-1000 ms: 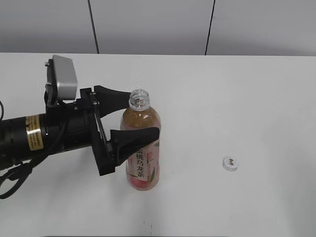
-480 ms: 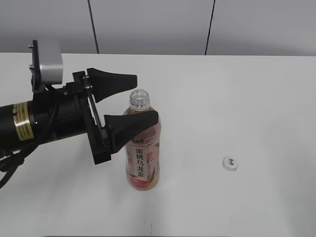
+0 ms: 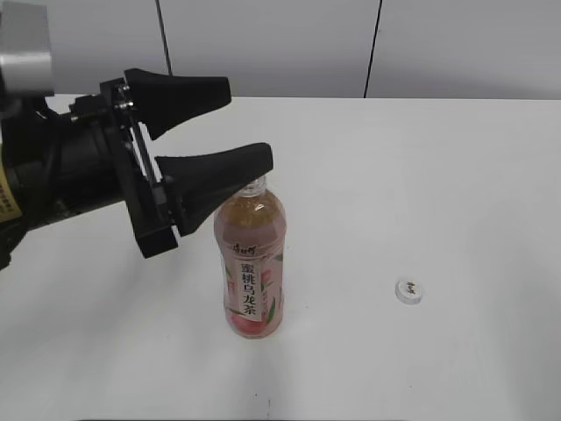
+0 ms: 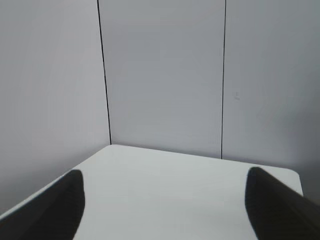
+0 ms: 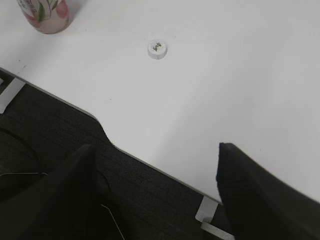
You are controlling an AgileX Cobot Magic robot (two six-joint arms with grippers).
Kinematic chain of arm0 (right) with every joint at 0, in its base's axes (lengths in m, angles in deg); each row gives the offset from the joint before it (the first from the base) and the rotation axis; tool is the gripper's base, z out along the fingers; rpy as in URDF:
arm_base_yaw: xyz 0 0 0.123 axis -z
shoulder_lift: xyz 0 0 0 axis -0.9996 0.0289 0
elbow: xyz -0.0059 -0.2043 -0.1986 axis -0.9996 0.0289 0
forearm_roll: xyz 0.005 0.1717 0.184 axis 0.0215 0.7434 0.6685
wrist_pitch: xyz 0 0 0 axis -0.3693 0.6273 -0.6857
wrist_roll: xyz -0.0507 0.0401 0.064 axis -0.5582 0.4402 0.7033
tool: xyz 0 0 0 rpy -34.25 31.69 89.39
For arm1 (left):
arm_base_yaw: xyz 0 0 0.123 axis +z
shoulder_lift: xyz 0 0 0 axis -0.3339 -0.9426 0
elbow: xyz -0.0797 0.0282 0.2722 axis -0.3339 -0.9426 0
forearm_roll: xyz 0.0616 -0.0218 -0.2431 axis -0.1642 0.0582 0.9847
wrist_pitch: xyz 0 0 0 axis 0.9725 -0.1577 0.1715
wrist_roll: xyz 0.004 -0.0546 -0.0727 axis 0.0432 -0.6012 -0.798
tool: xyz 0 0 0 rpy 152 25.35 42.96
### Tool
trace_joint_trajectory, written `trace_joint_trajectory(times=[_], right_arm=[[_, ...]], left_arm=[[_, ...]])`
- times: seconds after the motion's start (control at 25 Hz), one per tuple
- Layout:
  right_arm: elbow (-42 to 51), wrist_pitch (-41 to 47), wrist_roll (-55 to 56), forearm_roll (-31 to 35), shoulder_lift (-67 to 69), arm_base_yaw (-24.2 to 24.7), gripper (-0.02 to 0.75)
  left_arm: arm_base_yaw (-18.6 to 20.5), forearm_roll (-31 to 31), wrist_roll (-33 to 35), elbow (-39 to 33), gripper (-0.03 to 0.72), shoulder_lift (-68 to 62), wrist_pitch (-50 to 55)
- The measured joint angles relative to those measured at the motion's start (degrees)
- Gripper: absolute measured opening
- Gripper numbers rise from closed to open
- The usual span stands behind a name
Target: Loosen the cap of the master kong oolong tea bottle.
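Note:
The master kong oolong tea bottle [image 3: 252, 272] stands upright on the white table, uncapped, its pink label facing me. Its base also shows at the top left of the right wrist view [image 5: 45, 14]. The small white cap [image 3: 408, 291] lies on the table to the bottle's right, apart from it; in the right wrist view the cap [image 5: 157, 49] lies top side up. My left gripper [image 3: 250, 123] hangs open above and left of the bottle's mouth, its lower finger partly hiding the mouth. The left wrist view shows nothing between its fingers [image 4: 72, 200]. My right gripper [image 5: 155, 148] is open and empty.
The right gripper hovers over the table's front edge [image 5: 150, 167], with dark floor and cables below. Grey wall panels [image 3: 263, 44] close the back of the table. In the left wrist view only the table's far corner [image 4: 200, 175] and walls appear.
The left gripper, which straddled the bottle's neck a second ago, has risen and drawn back to the left, still open. Bottle and cap have stayed put.

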Motion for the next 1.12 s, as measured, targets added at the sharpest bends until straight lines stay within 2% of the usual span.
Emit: trace_joint_trajectory(times=[0.28,0.72,1.12], right_arm=[[0.00,0.00,0.00,0.00,0.00,0.00,0.566],[0.00,0.00,0.00,0.00,0.00,0.00,0.566],[0.00,0.00,0.00,0.00,0.00,0.00,0.566]], left_arm=[[0.00,-1.82,-6.70,0.00,0.592,8.28,3.52],[0.00,-13.76,-25.05,0.00,0.592,21.51,14.52],[0.00,-17.37,-30.83,0.00,0.587,26.24,17.36]])
